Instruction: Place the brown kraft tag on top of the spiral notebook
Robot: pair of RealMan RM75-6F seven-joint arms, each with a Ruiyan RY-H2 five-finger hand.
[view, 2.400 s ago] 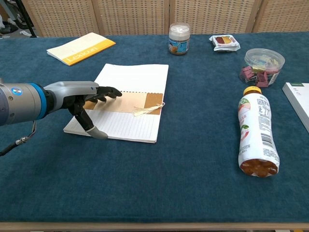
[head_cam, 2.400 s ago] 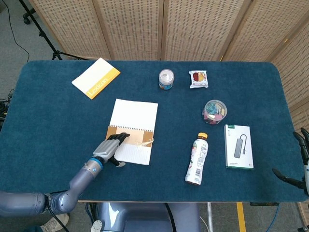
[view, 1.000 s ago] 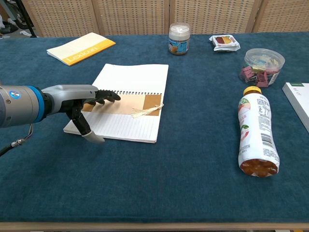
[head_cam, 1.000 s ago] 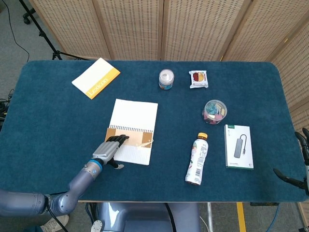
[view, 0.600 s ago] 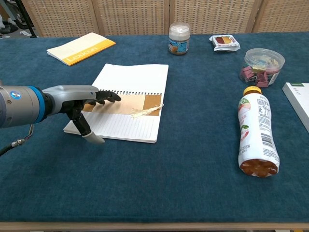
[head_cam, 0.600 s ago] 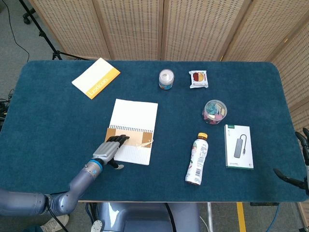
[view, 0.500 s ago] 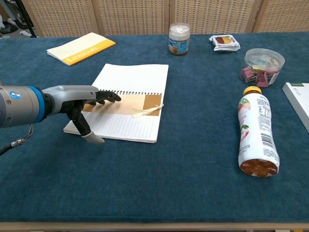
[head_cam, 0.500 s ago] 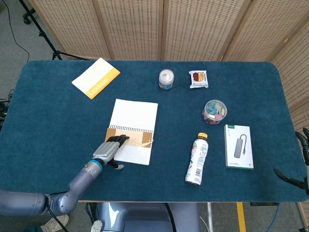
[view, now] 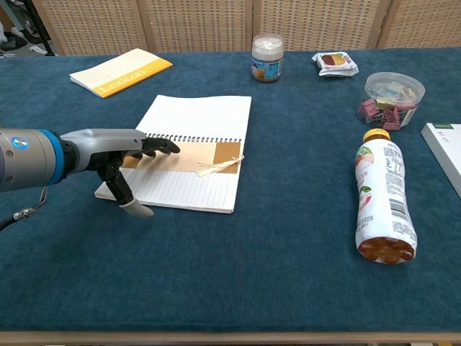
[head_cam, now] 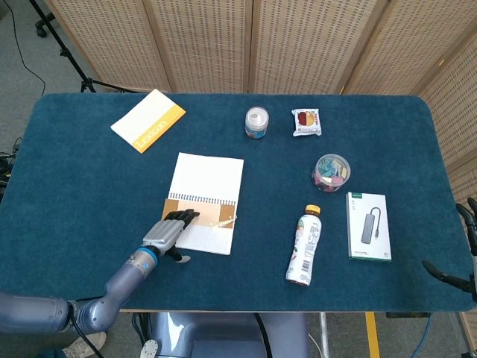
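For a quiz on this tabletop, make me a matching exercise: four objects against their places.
Objects
1. brown kraft tag
2. yellow and white booklet
3. plastic drink bottle
4. white-lidded jar

Places
A. far left corner area
B. lying on its side, right of centre
C. on the open spiral notebook
D. far edge, beside the snack packet

Pairs: 1-C, 2-A, 3-B, 4-D

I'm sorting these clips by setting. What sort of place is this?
Probably a robot test setup in a lab or studio: a table covered in dark blue cloth, woven folding screens behind it, a black stand's legs on grey floor, and unrelated props like a white spiral notebook.
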